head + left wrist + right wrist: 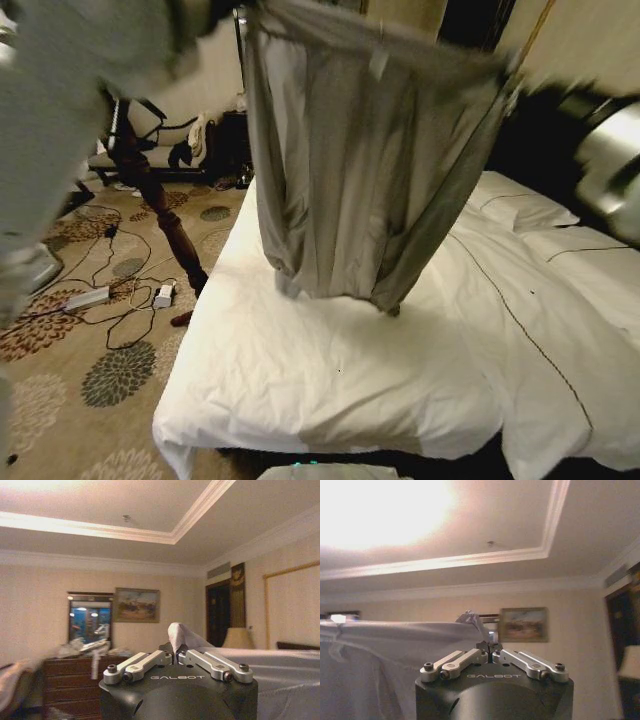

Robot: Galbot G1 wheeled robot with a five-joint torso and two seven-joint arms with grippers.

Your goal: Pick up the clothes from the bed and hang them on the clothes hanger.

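The robot's blurred left arm (50, 130) at 10 o'clock and right arm (605, 150) at 2 o'clock stretch the grey clothes (370, 170) level above the bed (330, 380), left claw (176, 655) and right claw (489, 652) each pinching a corner.

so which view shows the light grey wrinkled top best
The head view: the light grey wrinkled top hangs spread out above the white bed, full length visible. The left wrist view shows the left gripper pinching a bunched bit; the right wrist view shows the right gripper pinching a stretched edge.
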